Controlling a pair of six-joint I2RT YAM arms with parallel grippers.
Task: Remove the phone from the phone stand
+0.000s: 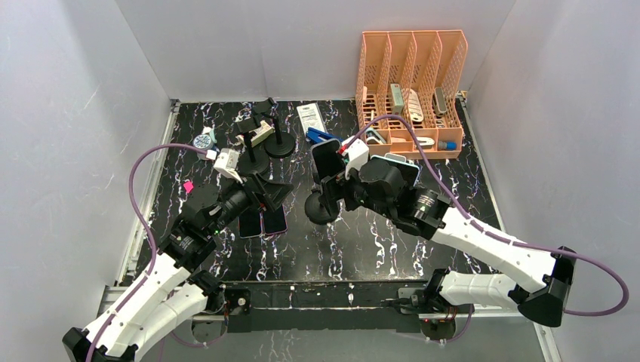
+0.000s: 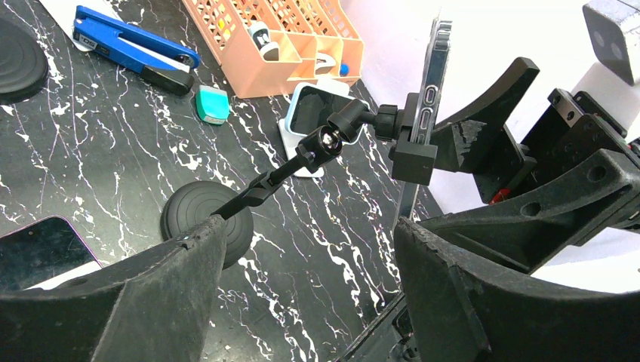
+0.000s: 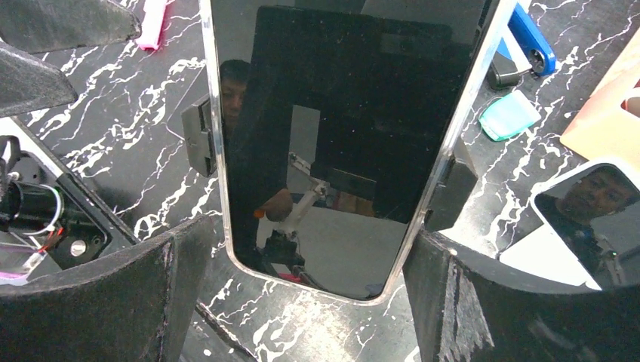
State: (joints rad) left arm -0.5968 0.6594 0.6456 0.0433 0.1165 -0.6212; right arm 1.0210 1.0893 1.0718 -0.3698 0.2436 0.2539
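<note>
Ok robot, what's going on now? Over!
Left gripper open, near stand. Right gripper open, jaws either side of phone. Phone clamped in stand. Nothing in the way.

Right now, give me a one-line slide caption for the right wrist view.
Open right gripper flanks the dark-screened phone clamped in the phone stand.

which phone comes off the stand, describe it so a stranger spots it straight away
Find the orange file rack at the table's back right, then look left and nearer to the black round-based stand mid-table. The phone is clamped upright on it; two other phones lie flat on the table.
</note>
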